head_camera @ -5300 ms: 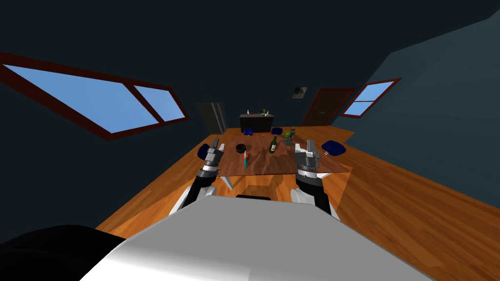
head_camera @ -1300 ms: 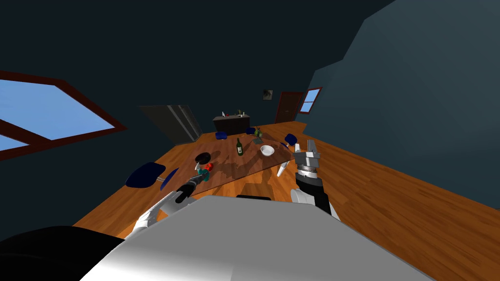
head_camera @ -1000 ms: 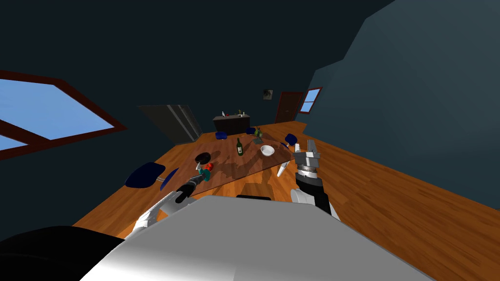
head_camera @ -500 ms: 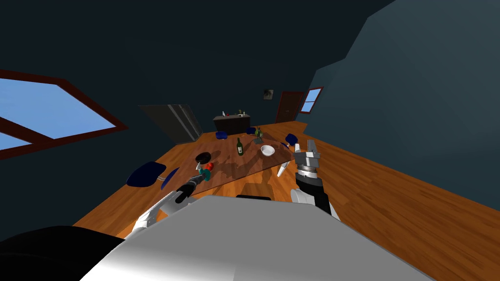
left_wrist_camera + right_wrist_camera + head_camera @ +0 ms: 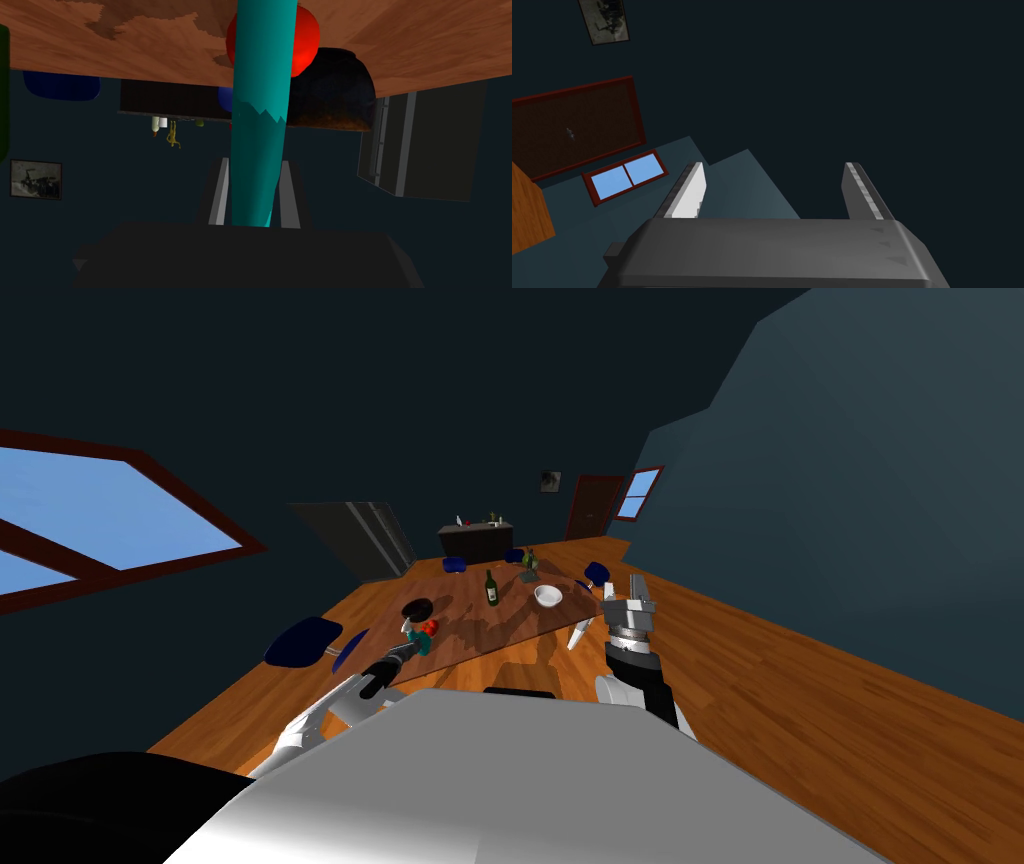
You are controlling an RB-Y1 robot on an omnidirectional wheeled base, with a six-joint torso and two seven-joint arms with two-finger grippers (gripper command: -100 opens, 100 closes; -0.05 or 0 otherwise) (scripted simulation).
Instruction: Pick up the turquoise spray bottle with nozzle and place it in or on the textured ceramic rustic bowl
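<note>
The turquoise spray bottle (image 5: 424, 646) stands at the near corner of the brown table (image 5: 500, 628). My left gripper (image 5: 413, 640) is shut on it. In the left wrist view the two fingers (image 5: 220, 192) press the sides of the turquoise body (image 5: 257, 125), between them my left gripper (image 5: 255, 167), and a round red object (image 5: 305, 40) shows past it. A dark, rough-surfaced bowl (image 5: 416, 610) sits on the table just beyond the bottle, also the dark bowl (image 5: 332, 95) in the wrist view. My right gripper (image 5: 636, 585) is raised at the right, open and empty, its fingers (image 5: 694, 187) wide apart.
A white bowl (image 5: 547, 595), a green wine bottle (image 5: 491, 587) and a small plant (image 5: 528, 561) stand farther along the table. Blue chairs (image 5: 303, 640) flank it. A dark cabinet (image 5: 476, 540) and a door (image 5: 591, 506) lie at the far wall.
Since the earliest frame I have swung round to the table's corner and my left arm has reached out and shut on the bottle. Over the last second my view shifts only slightly.
</note>
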